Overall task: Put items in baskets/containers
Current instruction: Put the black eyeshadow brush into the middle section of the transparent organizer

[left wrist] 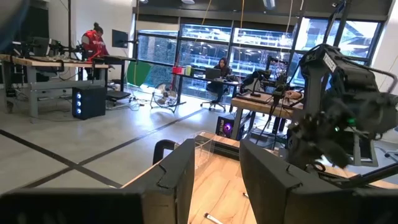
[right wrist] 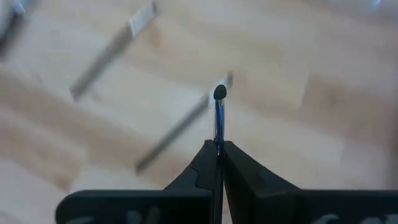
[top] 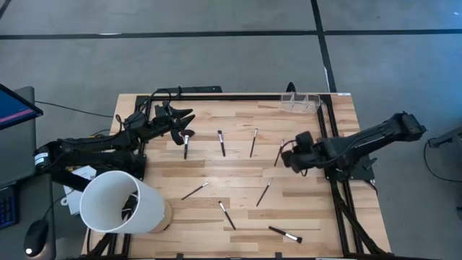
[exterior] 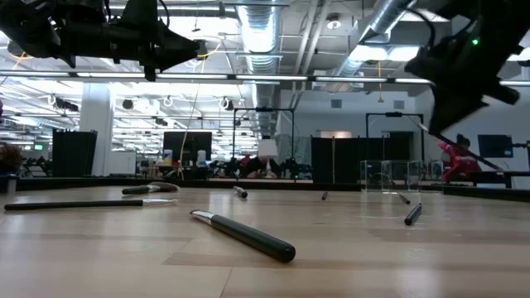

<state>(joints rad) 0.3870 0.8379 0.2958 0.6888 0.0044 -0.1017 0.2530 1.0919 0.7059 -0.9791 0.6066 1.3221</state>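
My right gripper (right wrist: 219,146) is shut on a thin dark-handled makeup brush (right wrist: 219,115), whose small dark tip points away from the fingers. The brush (exterior: 460,146) hangs slanted above the table, at its right middle (top: 279,153). The clear plastic holder (top: 299,102) stands at the back edge, beyond the right gripper (top: 289,156); it also shows in the low view (exterior: 389,178). Several more brushes lie loose on the wood, among them one (top: 221,143) near the back and one (top: 227,215) near the front. My left gripper (top: 182,120) hovers open at the back left, holding nothing.
A big white tub (top: 119,202) lies at the front left corner beside the left arm. A black frame (top: 332,130) runs along the table's back and right edges. Nearest the low camera lies a thick-handled brush (exterior: 244,234). People sit at desks in the room behind.
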